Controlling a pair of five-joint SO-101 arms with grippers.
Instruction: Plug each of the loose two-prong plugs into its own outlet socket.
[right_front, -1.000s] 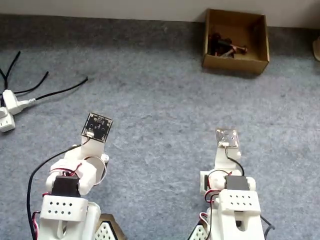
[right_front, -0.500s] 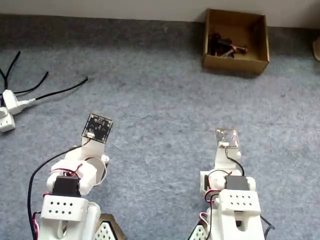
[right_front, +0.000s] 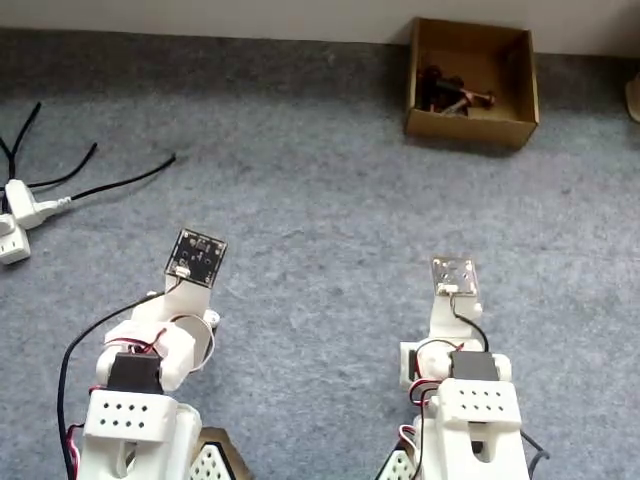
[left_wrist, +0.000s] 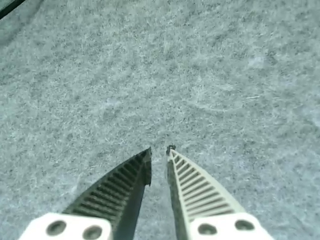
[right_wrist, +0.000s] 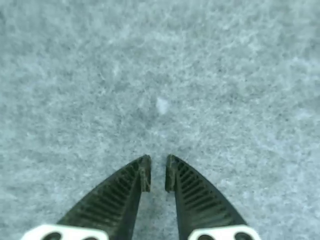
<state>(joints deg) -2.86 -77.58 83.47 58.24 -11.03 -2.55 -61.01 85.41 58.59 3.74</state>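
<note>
At the far left edge of the high view lie a white plug (right_front: 28, 208) and a white outlet block (right_front: 10, 243), with thin black cables (right_front: 120, 178) trailing from them across the grey carpet. The left arm (right_front: 160, 340) stands near the front left, well to the right of those pieces. Its gripper (left_wrist: 160, 150) is shut over bare carpet with nothing between the fingers. The right arm (right_front: 455, 340) stands at the front right, and its gripper (right_wrist: 157, 159) is also shut over bare carpet, holding nothing.
A cardboard box (right_front: 520, 85) with several small dark and reddish items sits at the back right. A wall edge runs along the back. Open grey carpet (right_front: 320, 200) stretches between the arms and the box.
The left arm's wrist has barely moved. The right arm has not moved.
</note>
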